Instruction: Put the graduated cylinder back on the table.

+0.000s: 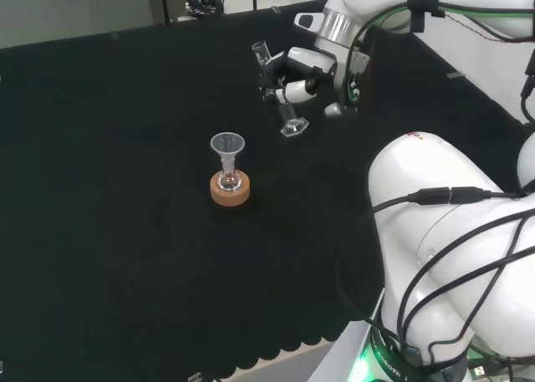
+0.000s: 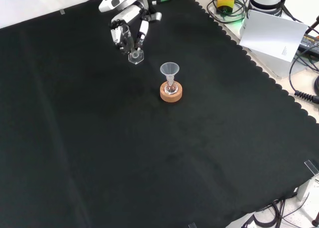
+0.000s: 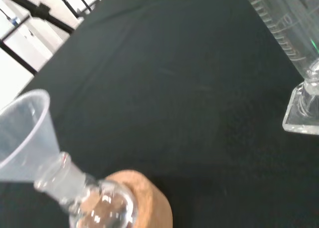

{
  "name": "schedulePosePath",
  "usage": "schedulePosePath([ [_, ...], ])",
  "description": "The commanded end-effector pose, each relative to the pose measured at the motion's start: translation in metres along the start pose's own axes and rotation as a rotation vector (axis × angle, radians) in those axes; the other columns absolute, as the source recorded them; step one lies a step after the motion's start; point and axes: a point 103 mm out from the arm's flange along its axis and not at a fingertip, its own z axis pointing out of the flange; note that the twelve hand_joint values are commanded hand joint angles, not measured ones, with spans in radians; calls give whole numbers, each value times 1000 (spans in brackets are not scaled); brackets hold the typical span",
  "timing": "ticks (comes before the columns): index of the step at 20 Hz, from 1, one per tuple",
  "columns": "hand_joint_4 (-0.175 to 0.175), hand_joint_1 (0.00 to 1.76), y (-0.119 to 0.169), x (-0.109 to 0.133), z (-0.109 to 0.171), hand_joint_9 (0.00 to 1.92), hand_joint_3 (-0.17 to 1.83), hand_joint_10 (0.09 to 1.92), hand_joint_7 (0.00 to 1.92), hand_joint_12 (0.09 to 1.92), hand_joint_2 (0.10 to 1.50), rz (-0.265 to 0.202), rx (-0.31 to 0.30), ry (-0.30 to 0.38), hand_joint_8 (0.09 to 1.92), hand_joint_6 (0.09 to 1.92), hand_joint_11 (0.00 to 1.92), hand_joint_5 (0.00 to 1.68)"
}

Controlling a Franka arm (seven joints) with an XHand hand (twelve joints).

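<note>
Black cloth [image 1: 125,190] — hand [image 1: 297,77] fingers grasping tilted graduated cylinder [image 1: 284,106], base near cloth.

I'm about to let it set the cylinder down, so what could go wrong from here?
1. The graduated cylinder leans in the robot hand, its hexagonal base near the cloth. If released tilted, it may tip over.
2. The fingers are curled round the tube; opening them unevenly could drag it sideways.
3. The flask with its funnel on the cork ring stands nearby; a falling cylinder might reach it.

Graduated cylinder [image 3: 294,48] top beyond wrist view's edge
</note>
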Motion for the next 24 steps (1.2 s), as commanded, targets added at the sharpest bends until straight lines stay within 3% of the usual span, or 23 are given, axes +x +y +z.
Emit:
schedulePosePath([
  [1, -175, 1246, 26, -10, 18, 1406, 1, 87, 943, 826, 1144, -47, -67, 82, 1090, 1094, 1183, 905],
  [8, -175, 1245, 39, -17, 32, 1399, 1, 87, 936, 827, 1147, -86, -104, 121, 1099, 1103, 1179, 899],
  [15, -175, 1243, 39, -27, 49, 1390, 2, 87, 927, 832, 1152, -94, -153, 138, 1113, 1116, 1169, 890],
  [20, -175, 1241, 41, -31, 59, 1383, 2, 87, 919, 837, 1155, -102, -198, 103, 1125, 1128, 1159, 883],
  [24, -149, 1130, 44, -35, 64, 1378, 2, 87, 1082, 838, 1174, -106, -217, 102, 598, 1165, 1151, 871],
])
